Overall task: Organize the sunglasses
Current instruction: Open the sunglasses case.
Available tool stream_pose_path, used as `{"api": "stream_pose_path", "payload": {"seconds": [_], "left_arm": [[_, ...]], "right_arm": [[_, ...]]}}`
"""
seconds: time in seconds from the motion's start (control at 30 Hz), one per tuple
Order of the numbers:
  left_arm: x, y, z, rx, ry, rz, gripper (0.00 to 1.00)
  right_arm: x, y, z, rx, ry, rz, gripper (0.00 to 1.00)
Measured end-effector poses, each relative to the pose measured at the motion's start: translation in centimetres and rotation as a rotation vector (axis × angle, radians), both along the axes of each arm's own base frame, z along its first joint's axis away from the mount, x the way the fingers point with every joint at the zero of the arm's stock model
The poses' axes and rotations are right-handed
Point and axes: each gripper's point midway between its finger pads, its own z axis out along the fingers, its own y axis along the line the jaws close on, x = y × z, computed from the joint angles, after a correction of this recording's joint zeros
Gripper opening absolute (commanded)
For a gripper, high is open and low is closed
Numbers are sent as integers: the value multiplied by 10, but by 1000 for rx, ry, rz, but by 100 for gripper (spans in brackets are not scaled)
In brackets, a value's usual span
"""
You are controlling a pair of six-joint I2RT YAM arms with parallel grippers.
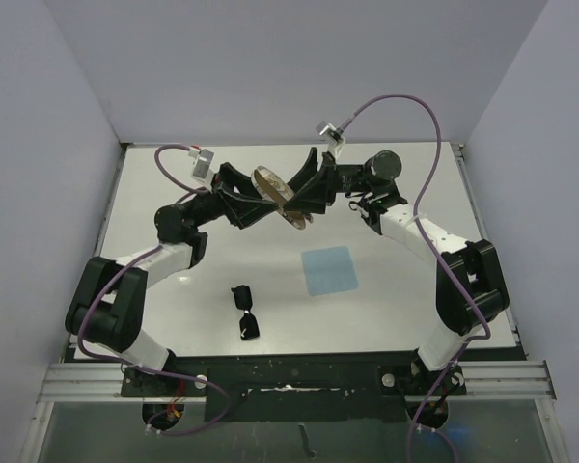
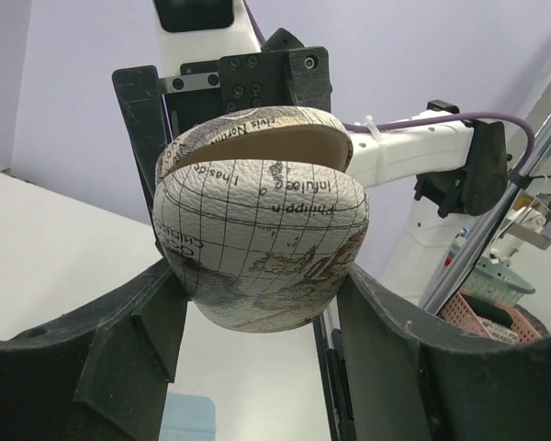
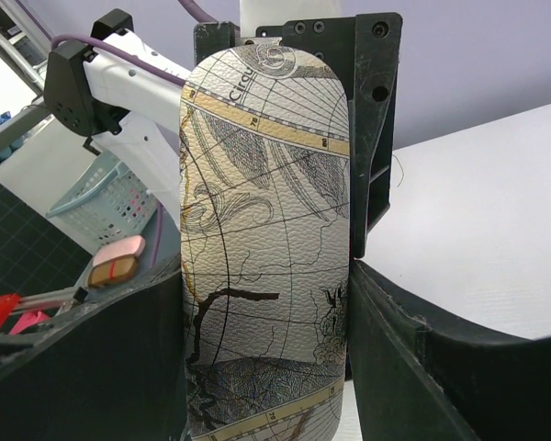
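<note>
The black sunglasses (image 1: 246,311) lie folded on the white table (image 1: 174,174), near the front and left of centre, with no gripper near them. The oval map-patterned case (image 1: 282,196) is held in the air over the far middle of the table, between both grippers. My left gripper (image 1: 262,196) is shut on the case (image 2: 262,234) from the left; its lid stands slightly ajar, with a brown inside showing. My right gripper (image 1: 301,193) is shut on the same case (image 3: 264,248) from the right. The left gripper (image 2: 257,294) and right gripper (image 3: 262,303) each have both fingers pressed against the case.
A light blue cloth (image 1: 328,270) lies flat right of the table's centre and shows in the left wrist view (image 2: 188,418). Grey walls close in the table at the back and sides. Baskets (image 2: 496,280) stand beyond the table's edge.
</note>
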Motion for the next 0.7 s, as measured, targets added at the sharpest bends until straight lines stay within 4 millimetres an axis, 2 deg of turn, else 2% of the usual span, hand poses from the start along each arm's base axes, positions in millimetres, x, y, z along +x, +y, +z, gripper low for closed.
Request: {"api": "stream_pose_path", "payload": {"seconds": [0.43,0.7], "left_arm": [[-2,-3,2,22,-94,35,2],[0,-4,-4,36,-89,43,2]], "right_arm": [[1,-5,8,25,-41,-6,0],[2,-7,5,27,-35,-17,0]]}}
